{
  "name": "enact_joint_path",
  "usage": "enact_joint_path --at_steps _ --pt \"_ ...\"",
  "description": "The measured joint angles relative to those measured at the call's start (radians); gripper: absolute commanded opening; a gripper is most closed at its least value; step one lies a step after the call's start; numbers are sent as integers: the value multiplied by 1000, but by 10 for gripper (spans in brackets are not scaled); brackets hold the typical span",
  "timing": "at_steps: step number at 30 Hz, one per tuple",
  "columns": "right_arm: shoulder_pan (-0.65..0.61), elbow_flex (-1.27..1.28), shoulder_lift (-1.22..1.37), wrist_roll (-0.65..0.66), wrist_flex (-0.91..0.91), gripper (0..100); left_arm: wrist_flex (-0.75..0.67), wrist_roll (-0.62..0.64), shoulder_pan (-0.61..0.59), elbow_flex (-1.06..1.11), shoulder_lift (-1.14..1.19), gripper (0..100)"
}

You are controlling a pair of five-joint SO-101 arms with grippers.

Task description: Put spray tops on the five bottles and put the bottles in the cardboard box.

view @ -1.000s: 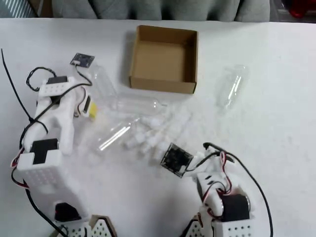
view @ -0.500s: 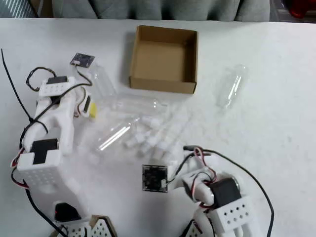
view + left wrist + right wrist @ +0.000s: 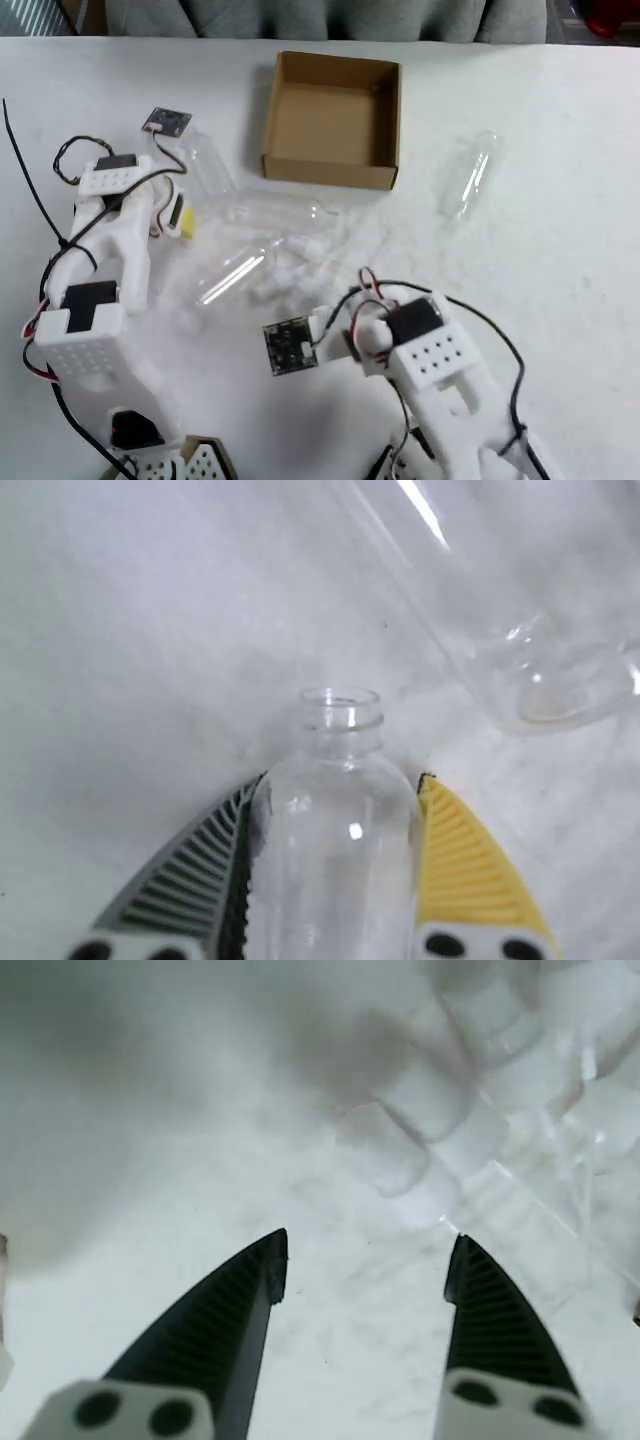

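bottle (image 3: 335,850), neck uncapped, is clamped between the fingers of the left gripper (image 3: 340,780) at the left of the table (image 3: 560,250). second bottle (image 3: 500,630) lies just beyond it. right gripper (image 3: 369,1243) has its fingers apart, gripping nothing, near the heap of spray tops (image 3: 440,1090) at centre. cardboard box (image 3: 330,170) stands open at far centre. third bottle (image 3: 470,175) lies on its side at right, well apart from the heap.

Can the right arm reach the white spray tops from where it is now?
Probably yes. The right end effector is open and points at the spray tops, with only bare table between them.
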Motion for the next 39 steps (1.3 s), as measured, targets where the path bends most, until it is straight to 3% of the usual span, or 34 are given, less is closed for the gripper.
enact_joint_path --at_steps 13,15,18,23,28,33,39 --pt "-2 -18 370 6 -305 214 0 0 0 0 0 24" --pt "0 -20 416 5 -333 169 0 0 0 0 0 24" --pt "0 -21 471 5 -371 18 0 0 0 0 0 24" --pt "21 -32 482 5 -396 28 0 0 0 0 0 24" --pt "127 -37 410 2 -396 15 0 0 0 0 0 24" --pt "275 -106 285 -181 -354 15 0 0 0 0 0 24" --pt "471 -245 192 -428 -172 15 0 0 0 0 0 24"
